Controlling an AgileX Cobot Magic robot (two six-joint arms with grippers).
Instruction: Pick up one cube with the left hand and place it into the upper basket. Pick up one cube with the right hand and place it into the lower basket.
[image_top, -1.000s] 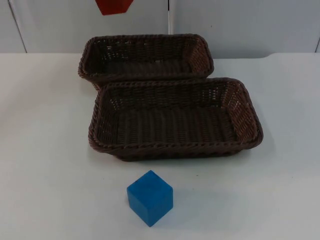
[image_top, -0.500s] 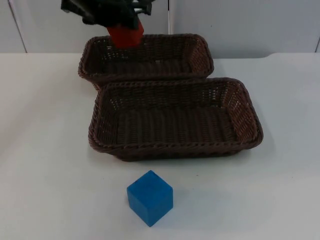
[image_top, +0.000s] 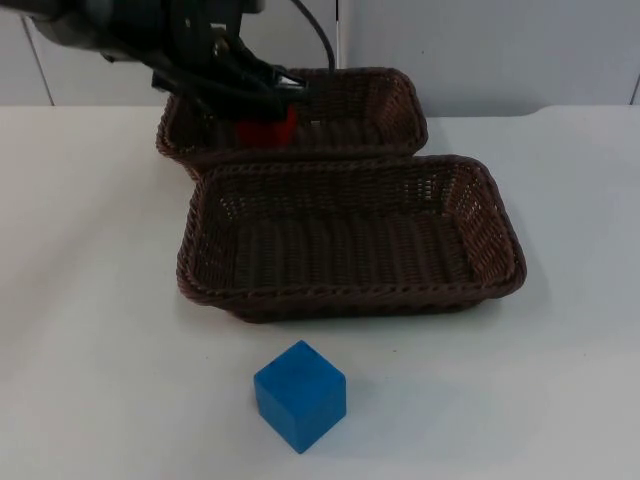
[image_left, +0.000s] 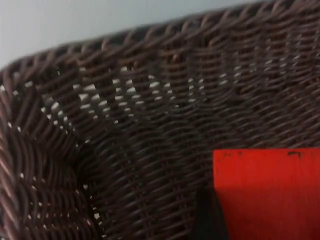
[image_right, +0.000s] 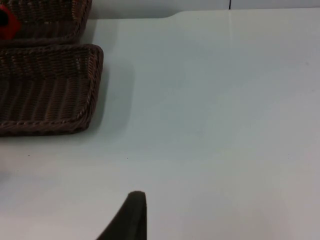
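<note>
My left jaws, closed on the red cube, hang inside the upper basket, release pending; the blue cube sits on the surface before the lower basket, its transfer outstanding; my right jaws wait apart, opening indeterminate
</note>
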